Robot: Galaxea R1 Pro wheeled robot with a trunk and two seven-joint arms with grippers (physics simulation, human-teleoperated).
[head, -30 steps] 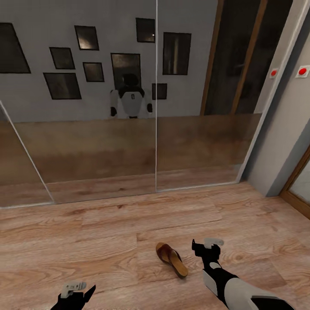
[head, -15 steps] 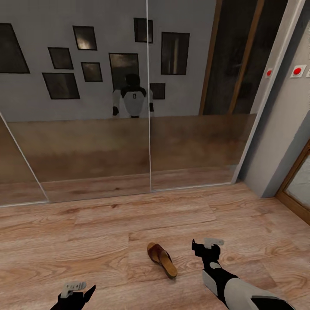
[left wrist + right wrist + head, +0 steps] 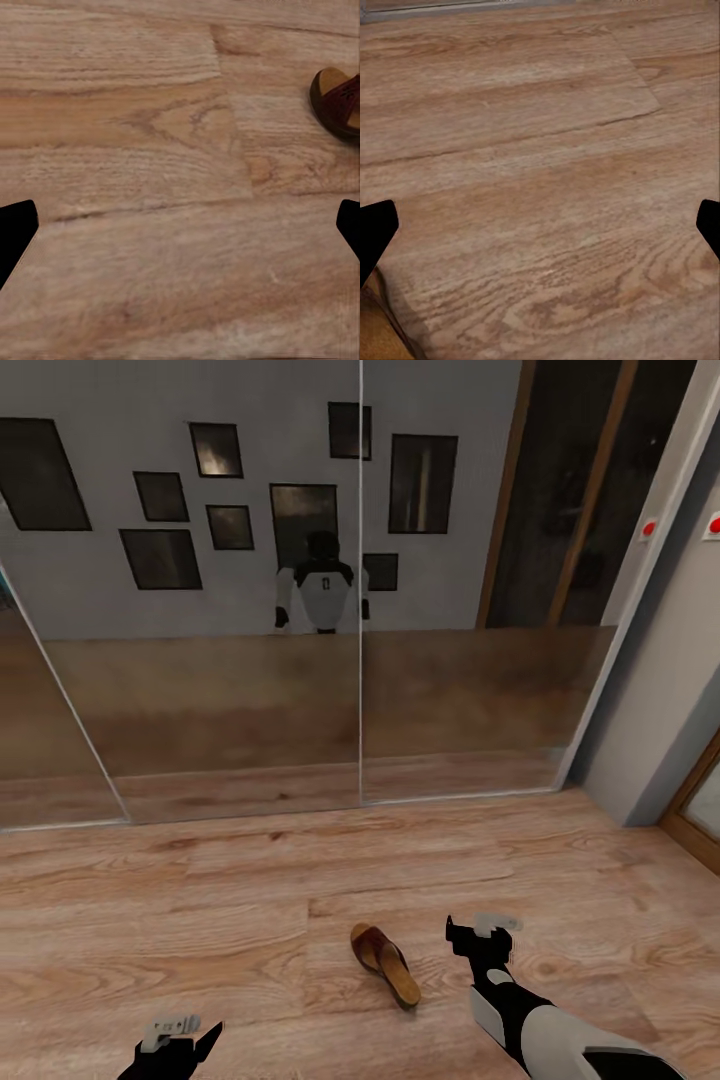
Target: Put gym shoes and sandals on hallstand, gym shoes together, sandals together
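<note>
A big mirrored sliding door (image 3: pixel 230 690) takes up the far wall, and everything here sits in relation to it. In its glass I can see the robot's own reflection (image 3: pixel 320 585) standing small and white among reflected dark picture frames (image 3: pixel 160 558). At the door's right end stands a grey wall (image 3: pixel 680 690) carrying a red button (image 3: pixel 716 523).

The floor (image 3: pixel 200 890) of wood-grain planks runs from the foot of the door toward me. One sandal (image 3: pixel 385 963) lies flat on it, well out from the door, roughly in line with the seam between the two mirror panels; its toe end points toward the glass and slightly to the left. The left wrist view catches that sandal (image 3: pixel 339 101) at its edge, brown strap over a tan footbed.

The right gripper (image 3: pixel 478 938) hangs just beside the sandal, on the side away from the seam, not touching it. Its fingers are spread wide with nothing between them. The left gripper (image 3: pixel 180 1038) hangs farther from the door, well apart from the sandal, likewise spread and empty.
</note>
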